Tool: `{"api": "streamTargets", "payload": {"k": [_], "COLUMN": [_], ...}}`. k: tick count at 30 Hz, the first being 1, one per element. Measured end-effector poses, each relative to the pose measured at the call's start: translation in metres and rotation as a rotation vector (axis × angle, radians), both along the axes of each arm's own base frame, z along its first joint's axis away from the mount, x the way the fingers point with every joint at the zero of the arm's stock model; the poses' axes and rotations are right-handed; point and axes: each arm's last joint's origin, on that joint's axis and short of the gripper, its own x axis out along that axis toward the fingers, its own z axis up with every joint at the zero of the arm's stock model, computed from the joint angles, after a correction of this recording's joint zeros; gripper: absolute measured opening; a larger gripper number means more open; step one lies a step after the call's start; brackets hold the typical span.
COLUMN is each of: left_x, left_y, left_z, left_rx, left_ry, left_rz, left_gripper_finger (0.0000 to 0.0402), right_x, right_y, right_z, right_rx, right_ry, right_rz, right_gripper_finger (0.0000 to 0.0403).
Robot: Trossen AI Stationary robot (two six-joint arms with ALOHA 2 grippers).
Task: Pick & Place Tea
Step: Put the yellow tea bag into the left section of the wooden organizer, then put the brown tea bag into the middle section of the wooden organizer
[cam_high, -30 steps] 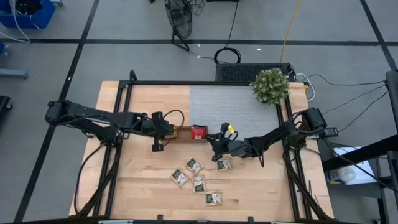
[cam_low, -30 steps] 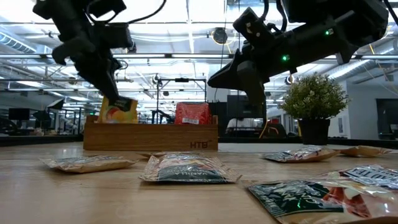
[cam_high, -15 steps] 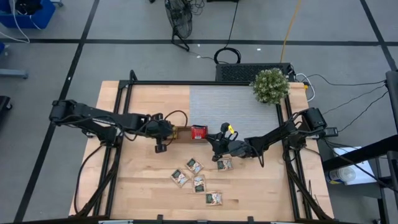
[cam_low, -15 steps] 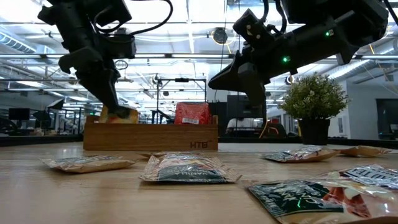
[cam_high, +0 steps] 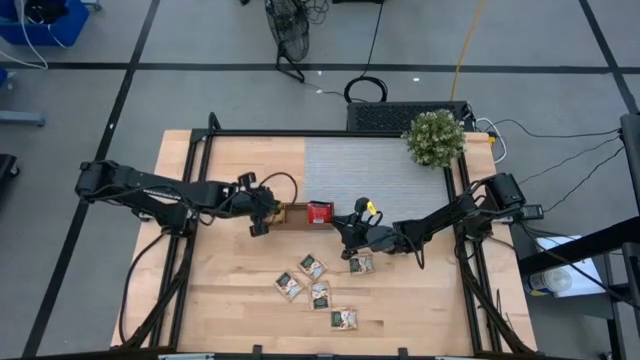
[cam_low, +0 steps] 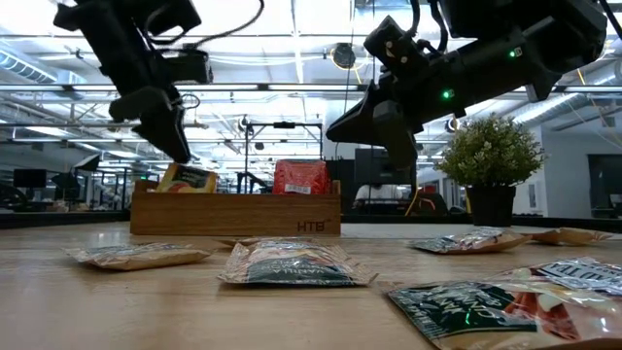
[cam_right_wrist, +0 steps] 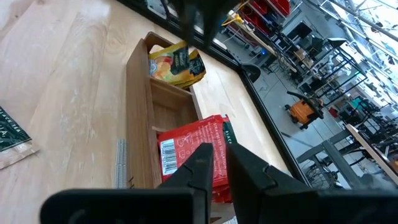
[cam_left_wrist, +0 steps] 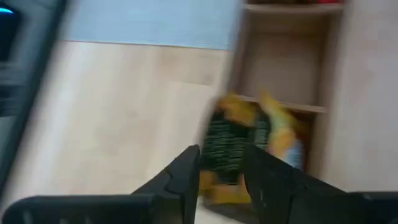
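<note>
Orange tea sachet lying in tray's left compartment, red tea in right; green sachets lying loose on near table. Sachets looking light, crinkly, slippery; best pinching by edge. Left gripper hovering just above orange sachet, fingers parted, holding nothing. Right gripper hanging near tray, fingers nearly together, empty. Wooden tabletop; potted plant far right; open workshop behind.

"HTB" on wooden tray front

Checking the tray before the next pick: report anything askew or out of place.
The orange sachet leans crookedly in the end compartment of the wooden tray, under the left gripper. The red sachet stands in another compartment. Green-and-white sachets lie scattered on the table.
</note>
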Motion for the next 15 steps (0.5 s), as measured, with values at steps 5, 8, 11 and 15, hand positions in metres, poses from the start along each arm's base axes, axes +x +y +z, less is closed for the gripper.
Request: {"api": "streamTargets", "payload": {"k": [5, 8, 11, 15], "left_x": [-0.008, -0.012, -0.016, -0.031], "left_y": [0.003, 0.003, 0.002, -0.001], "left_z": [0.015, 0.029, 0.049, 0.078], "left_rx": [0.088, 0.078, 0.043, 0.025], "left_ry": [-0.081, -0.179, -0.353, -0.562], "left_rz": [0.064, 0.071, 0.078, 0.052], "left_gripper_finger": [0.0131, 0.0132, 0.0132, 0.0132], "right_x": [0.0, 0.0, 0.0, -0.001], "right_y": [0.0, 0.0, 0.0, 0.0], "right_z": [0.0, -0.001, -0.001, -0.001], "right_rx": [0.0, -0.002, -0.002, -0.009], "right_ry": [0.0, 0.006, 0.007, 0.017], "right_rz": [0.0, -0.001, -0.001, -0.002], "right_gripper_finger": [0.0034, 0.0034, 0.0034, 0.0034]}}
